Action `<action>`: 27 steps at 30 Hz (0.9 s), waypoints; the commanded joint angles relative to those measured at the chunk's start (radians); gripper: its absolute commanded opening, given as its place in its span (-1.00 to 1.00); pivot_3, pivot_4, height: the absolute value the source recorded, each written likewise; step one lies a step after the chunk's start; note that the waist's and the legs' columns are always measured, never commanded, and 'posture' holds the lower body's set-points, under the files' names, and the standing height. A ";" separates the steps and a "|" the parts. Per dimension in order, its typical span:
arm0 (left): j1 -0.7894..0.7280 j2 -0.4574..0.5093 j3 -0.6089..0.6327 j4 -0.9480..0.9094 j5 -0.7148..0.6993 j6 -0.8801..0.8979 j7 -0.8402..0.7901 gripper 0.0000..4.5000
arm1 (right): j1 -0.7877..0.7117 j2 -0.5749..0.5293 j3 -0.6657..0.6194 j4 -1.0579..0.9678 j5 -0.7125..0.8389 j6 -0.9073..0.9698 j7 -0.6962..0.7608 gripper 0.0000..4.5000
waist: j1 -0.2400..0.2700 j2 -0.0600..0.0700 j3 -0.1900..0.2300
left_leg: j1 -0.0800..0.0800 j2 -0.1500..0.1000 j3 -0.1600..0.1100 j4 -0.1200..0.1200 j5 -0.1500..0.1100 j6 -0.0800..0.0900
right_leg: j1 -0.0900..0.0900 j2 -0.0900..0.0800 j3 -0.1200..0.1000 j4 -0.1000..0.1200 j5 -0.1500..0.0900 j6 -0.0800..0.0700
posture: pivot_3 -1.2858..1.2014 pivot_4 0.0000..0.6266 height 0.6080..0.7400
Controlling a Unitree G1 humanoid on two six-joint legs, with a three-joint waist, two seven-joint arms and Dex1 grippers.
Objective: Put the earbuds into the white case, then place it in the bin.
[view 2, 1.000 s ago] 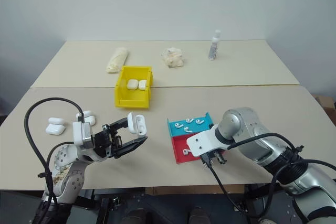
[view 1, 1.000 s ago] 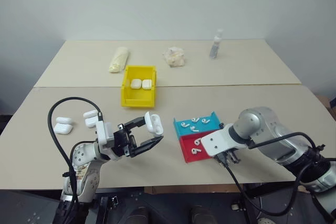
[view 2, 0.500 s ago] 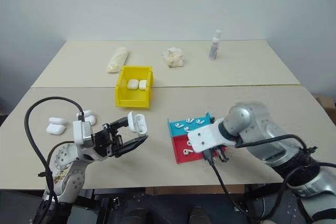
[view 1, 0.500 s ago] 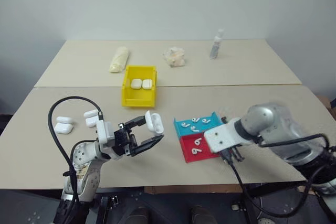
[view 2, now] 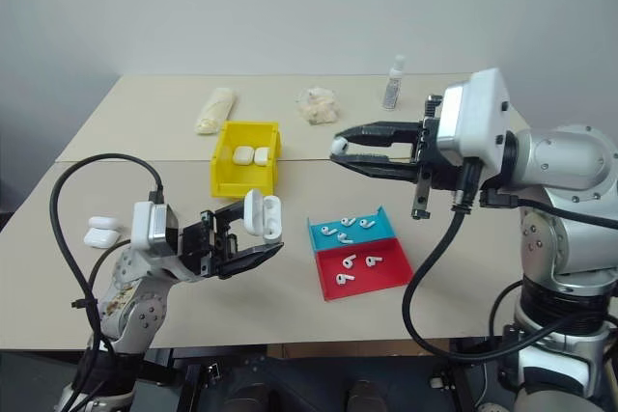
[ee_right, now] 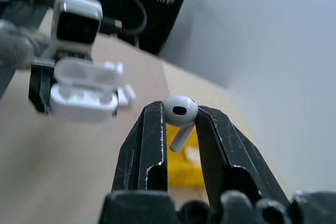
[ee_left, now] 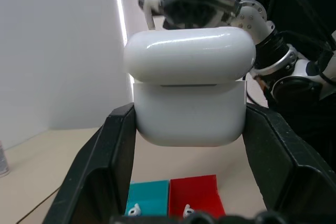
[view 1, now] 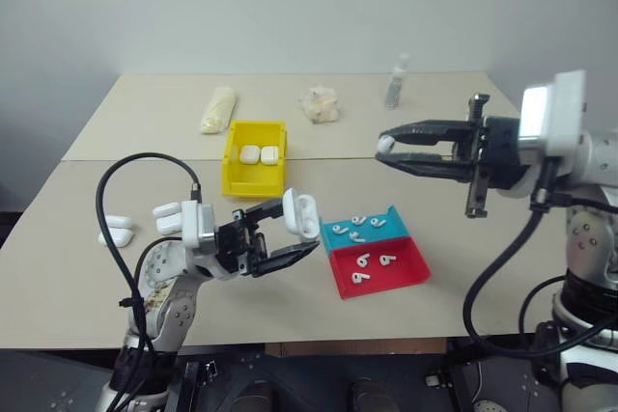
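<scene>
Right hand [view 2: 340, 153] pinches glossy earbud [ee_right: 179, 113] | left hand [view 1: 299, 235] clamps open white case [ee_left: 189, 87]

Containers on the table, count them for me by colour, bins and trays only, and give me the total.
yellow bin: 1
blue tray: 1
red tray: 1
Total: 3
</scene>
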 commanded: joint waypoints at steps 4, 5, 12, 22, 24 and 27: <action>-0.055 -0.030 -0.006 -0.039 -0.032 0.023 0.009 0.22 | 0.029 0.132 0.040 -0.003 0.119 -0.140 -0.069 -0.72 | -0.001 0.000 0.000 | 0.000 0.000 0.000 0.000 0.000 0.000 | 0.000 0.000 0.000 0.000 0.000 0.000 | 0.03 -0.52 1.00; -0.058 -0.032 -0.007 -0.043 -0.033 0.027 0.010 0.22 | 0.035 0.149 0.057 0.010 0.124 -0.157 -0.067 -0.72 | -0.001 0.000 0.000 | 0.000 0.000 0.000 0.000 0.000 0.000 | 0.000 0.000 0.000 0.000 0.000 0.000 | 0.03 -0.52 1.00; -0.076 -0.053 -0.026 -0.058 -0.036 0.032 0.001 0.22 | 0.056 0.167 0.131 0.112 0.121 -0.279 0.009 -0.72 | 0.000 0.000 0.000 | 0.000 0.000 0.000 0.000 0.000 0.000 | 0.000 0.000 0.000 0.000 0.000 0.000 | 0.03 -0.52 1.00; -0.078 -0.051 -0.034 -0.074 -0.033 0.046 0.000 0.22 | 0.048 0.158 0.202 0.196 0.103 -0.353 0.082 -0.72 | -0.001 0.000 0.000 | 0.001 0.000 0.000 0.000 0.000 0.000 | 0.000 0.001 0.000 0.000 0.000 0.000 | 0.03 -0.52 1.00; -0.080 -0.051 -0.034 -0.071 -0.032 0.046 -0.001 0.22 | 0.045 0.159 0.213 0.207 0.099 -0.362 0.082 -0.72 | -0.001 0.000 0.000 | 0.001 0.000 0.000 0.000 0.000 0.000 | 0.000 0.001 0.000 0.000 0.000 0.000 | 0.03 -0.52 1.00; -0.081 -0.051 -0.033 -0.068 -0.030 0.045 -0.001 0.22 | 0.042 0.157 0.226 0.221 0.094 -0.374 0.084 -0.72 | -0.001 0.000 0.000 | 0.000 0.000 0.000 0.000 0.000 0.000 | 0.000 0.000 0.000 0.000 0.000 0.000 | 0.03 -0.52 1.00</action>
